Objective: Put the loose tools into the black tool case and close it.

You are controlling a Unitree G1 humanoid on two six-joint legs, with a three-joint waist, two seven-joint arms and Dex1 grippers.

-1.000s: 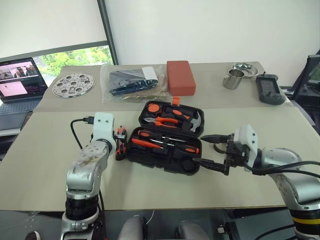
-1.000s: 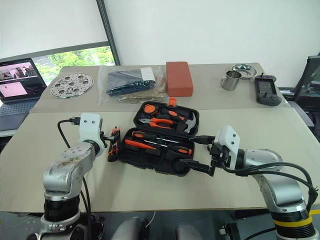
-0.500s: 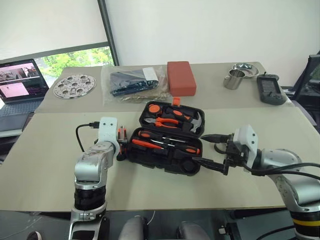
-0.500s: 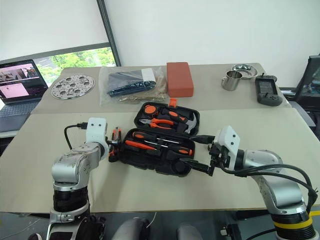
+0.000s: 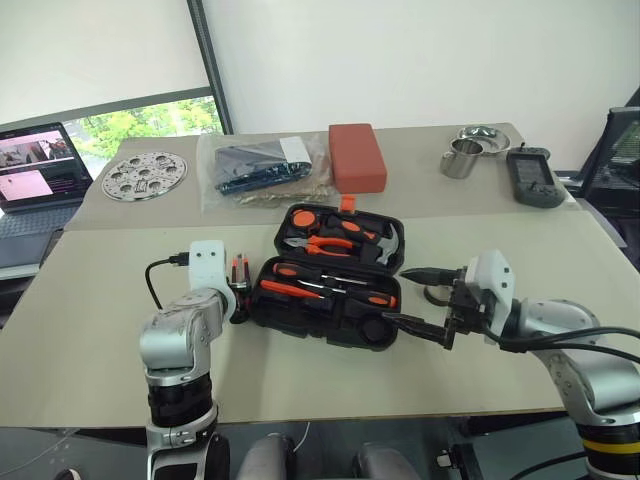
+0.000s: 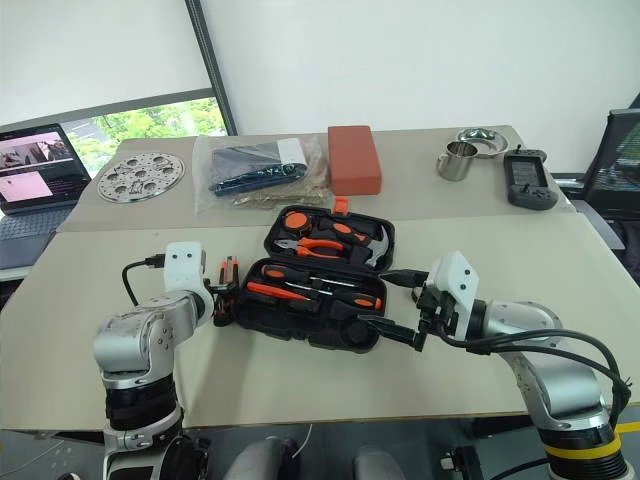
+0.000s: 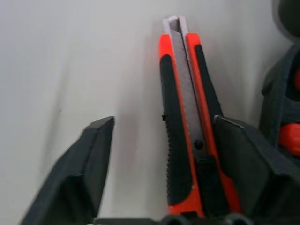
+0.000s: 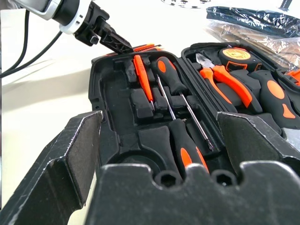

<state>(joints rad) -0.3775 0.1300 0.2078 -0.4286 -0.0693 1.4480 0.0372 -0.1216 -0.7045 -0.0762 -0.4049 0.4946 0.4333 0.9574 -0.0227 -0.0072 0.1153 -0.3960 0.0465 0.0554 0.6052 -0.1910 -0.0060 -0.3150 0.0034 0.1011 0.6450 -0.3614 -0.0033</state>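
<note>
The black tool case [image 5: 330,327] lies open mid-table, with screwdrivers [image 8: 171,82] in its near half and pliers [image 8: 225,77] and a hammer in the raised lid. An orange-black utility knife [image 7: 187,131] lies loose on the table by the case's left end. My left gripper [image 7: 164,122] is tipped down over it, open. The knife sits between the fingers, close against one finger [image 7: 243,159] and apart from the other. My right gripper [image 5: 394,295] hovers open at the case's right front corner, with nothing between its fingers.
Along the back of the table are a round perforated metal disc [image 5: 145,175], a clear bag [image 5: 262,168], a red-brown block [image 5: 357,156], a steel cup [image 5: 460,158] and a grey handheld device [image 5: 530,178]. A laptop [image 5: 35,180] stands at the far left.
My left arm has drawn in and its gripper has tipped lower onto the knife. The right arm has stayed in place.
</note>
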